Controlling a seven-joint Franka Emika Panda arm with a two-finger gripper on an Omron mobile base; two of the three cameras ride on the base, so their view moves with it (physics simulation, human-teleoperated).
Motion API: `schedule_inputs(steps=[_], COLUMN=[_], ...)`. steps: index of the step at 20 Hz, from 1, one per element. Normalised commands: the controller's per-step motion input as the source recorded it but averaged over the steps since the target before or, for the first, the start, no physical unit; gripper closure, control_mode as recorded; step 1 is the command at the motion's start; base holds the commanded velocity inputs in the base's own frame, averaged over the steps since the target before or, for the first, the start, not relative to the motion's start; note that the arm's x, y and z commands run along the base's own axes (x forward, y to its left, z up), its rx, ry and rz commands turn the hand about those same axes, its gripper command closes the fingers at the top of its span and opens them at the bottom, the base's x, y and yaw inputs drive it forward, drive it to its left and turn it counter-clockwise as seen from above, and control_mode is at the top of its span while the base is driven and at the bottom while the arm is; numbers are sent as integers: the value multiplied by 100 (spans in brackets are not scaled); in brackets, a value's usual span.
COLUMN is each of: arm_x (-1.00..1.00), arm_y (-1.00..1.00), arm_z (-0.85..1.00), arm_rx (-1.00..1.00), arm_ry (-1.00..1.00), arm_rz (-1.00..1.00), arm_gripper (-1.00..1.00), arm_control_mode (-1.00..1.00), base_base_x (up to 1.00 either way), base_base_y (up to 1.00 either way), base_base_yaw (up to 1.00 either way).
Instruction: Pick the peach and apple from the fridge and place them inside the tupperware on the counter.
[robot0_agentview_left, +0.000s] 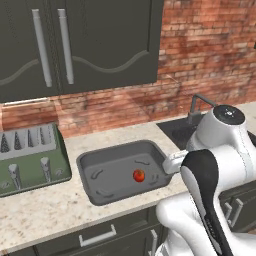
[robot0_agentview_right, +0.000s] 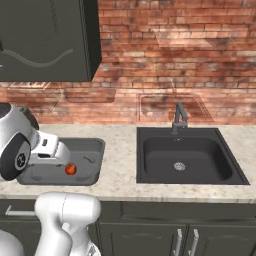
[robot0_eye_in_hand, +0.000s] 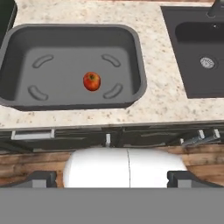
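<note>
The tupperware (robot0_eye_in_hand: 131, 39) is a wide dark grey tray on the speckled counter, also seen in the left base view (robot0_agentview_left: 92, 162) and the right base view (robot0_agentview_right: 95, 147). One round red-orange fruit (robot0_eye_in_hand: 92, 81) lies loose near its middle (robot0_agentview_left: 139, 175) (robot0_agentview_right: 70, 169); it is the apple. My gripper (robot0_eye_in_hand: 113, 179) hangs above the counter's front edge, looking down at the tray. It is open, with its dark fingertips (robot0_eye_in_hand: 39, 178) far apart and nothing between them. The fridge is out of view.
A green toaster (robot0_agentview_left: 30, 160) stands left of the tray. A black sink (robot0_agentview_right: 185, 155) with a faucet (robot0_agentview_right: 179, 119) lies to its right. Dark wall cabinets (robot0_agentview_left: 75, 45) hang over the counter, and drawers (robot0_eye_in_hand: 33, 134) run under its front edge.
</note>
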Motion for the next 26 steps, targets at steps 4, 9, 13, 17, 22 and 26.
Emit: schedule_inputs(steps=[4,9,13,17,22,26], arm_x=[-38,-9,0,0,0,0], arm_y=[-4,0,0,0,0,0], arm_z=[10,0,0,0,0,0], arm_rx=[0,0,0,0,0,0], arm_ry=[0,-1,0,0,0,0], arm_rz=[0,0,0,0,0,0], arm_gripper=[-100,-100,-100,-100,-100,-100], arm_control_mode=[-100,100,100,100,100,100], base_base_x=[0,-59,-93,-81,-39,-2], base_base_y=[0,-1,-19,-37,-58,-48], base_base_yaw=[0,-1,-3,-3,-35,-83])
